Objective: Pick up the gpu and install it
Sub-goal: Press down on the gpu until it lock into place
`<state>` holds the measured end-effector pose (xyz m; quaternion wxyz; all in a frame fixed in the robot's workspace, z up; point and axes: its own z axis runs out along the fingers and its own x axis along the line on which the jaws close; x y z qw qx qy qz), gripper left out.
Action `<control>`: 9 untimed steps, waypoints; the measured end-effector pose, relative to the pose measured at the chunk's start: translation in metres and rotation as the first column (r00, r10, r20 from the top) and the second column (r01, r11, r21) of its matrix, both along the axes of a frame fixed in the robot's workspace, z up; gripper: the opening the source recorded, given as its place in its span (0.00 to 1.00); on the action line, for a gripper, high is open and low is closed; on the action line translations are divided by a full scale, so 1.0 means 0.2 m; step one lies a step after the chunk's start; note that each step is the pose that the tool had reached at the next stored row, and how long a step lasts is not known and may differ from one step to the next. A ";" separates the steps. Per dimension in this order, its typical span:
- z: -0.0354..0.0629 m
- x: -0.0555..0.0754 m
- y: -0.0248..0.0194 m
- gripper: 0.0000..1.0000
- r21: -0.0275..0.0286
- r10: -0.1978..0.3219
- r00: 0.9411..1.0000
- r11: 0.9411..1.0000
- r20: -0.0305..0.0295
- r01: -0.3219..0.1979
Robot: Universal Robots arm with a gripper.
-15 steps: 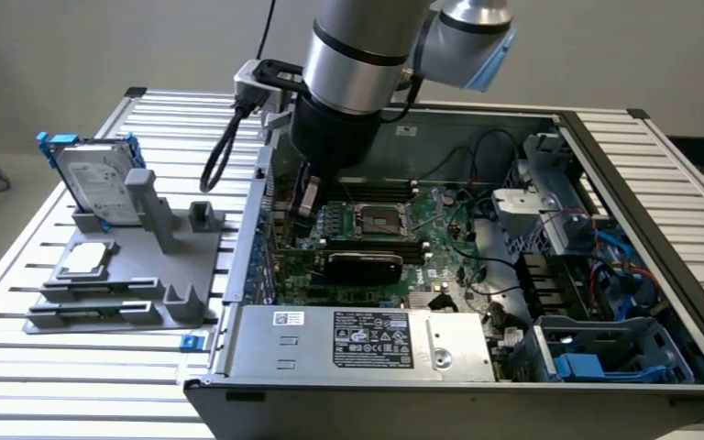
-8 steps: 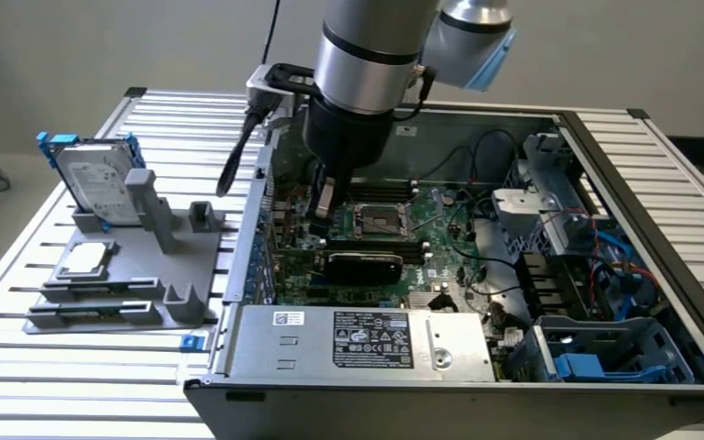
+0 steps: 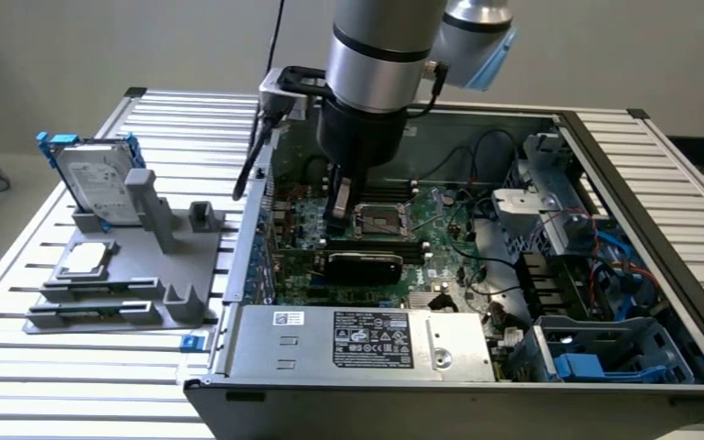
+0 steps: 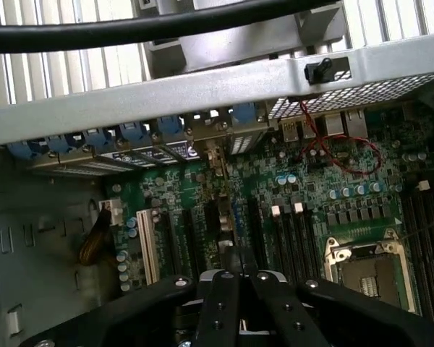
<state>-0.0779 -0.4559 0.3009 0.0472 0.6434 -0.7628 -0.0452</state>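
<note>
Black linkage bars of the claw (image 4: 237, 289) sit closest to the wrist camera, their fingers drawn narrow together over the green motherboard (image 4: 311, 195); nothing is pinched between them. In the exterior view the arm (image 3: 383, 64) reaches straight down into the open computer case (image 3: 645, 183), and the claw (image 3: 337, 213) hangs just above the board near the bare processor socket (image 3: 377, 220). Just beside it, toward the case's front, the gpu (image 3: 362, 266) stands seated on the motherboard, its black rounded shroud facing sideways; it lies between the socket and the grey labelled power supply (image 3: 370, 341) that fills the case's near edge. The wrist view also shows the row of blue slot clips (image 4: 130, 134) along the case's rear wall and the empty expansion slots (image 4: 148, 249) below them. On the slatted surface (image 3: 107, 367), by the exterior view's left edge, a grey fixture (image 3: 132, 284) holds a hard drive (image 3: 93, 179) in a blue frame, well apart from the case.
</note>
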 end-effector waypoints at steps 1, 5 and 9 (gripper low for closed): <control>0.001 0.01 0.000 0.11 0.001 0.002 1.000 1.000 0.005 -0.002; 0.008 0.02 0.000 0.11 0.001 0.003 1.000 1.000 0.007 -0.003; 0.020 0.02 0.000 0.11 0.001 0.003 1.000 1.000 0.007 -0.003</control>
